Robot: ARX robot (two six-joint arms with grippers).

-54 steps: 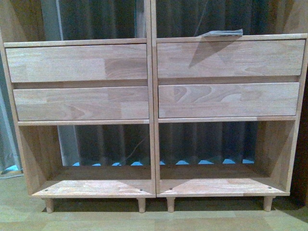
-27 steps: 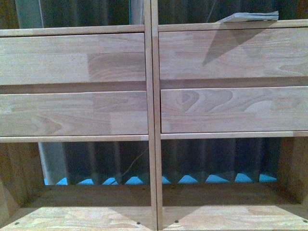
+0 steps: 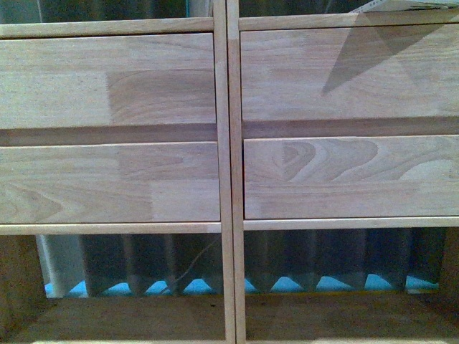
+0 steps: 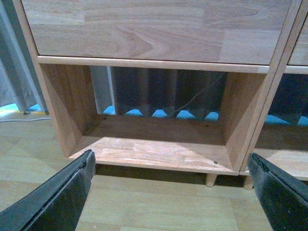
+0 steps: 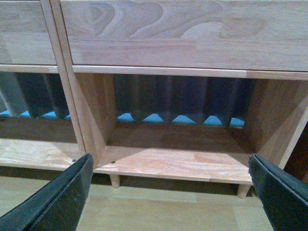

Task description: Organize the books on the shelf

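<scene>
**Operator:** What clearance exists at the edges of the shelf [image 3: 224,172]?

**Technician:** In the front view the central uprights run from 12 to 6 o'clock. Four closed drawer fronts [image 3: 107,79] fill both columns, flush with the frame. Below them, each column has one open, backless lower compartment [image 4: 154,139]. Each wrist camera faces one such compartment, with bare wooden floor [image 4: 144,207] in front of it.

**Operator:** What do the compartments hold?

**Technician:** Both lower compartments hold no items. The book [image 3: 401,6] lies flat on the plank above the upper right drawer front, at about 1 o'clock in the front view. The frame cuts off most of it. It casts a triangular shadow on the drawer front beneath.

**Operator:** What is the state of the grippers?

**Technician:** The left gripper [image 4: 171,159] has its fingers [image 4: 62,192] spread wide and holds nothing. The right gripper [image 5: 169,161] is likewise spread wide and holds nothing. Both stand short of the shelf, clear of it.

**Operator:** What else is near, and what obstructs?

**Technician:** A dark pleated curtain [image 5: 183,96] hangs behind the shelf. A thin cable [image 4: 192,98] crosses behind the left compartment. Short peg legs [image 5: 114,180] carry the base.
</scene>
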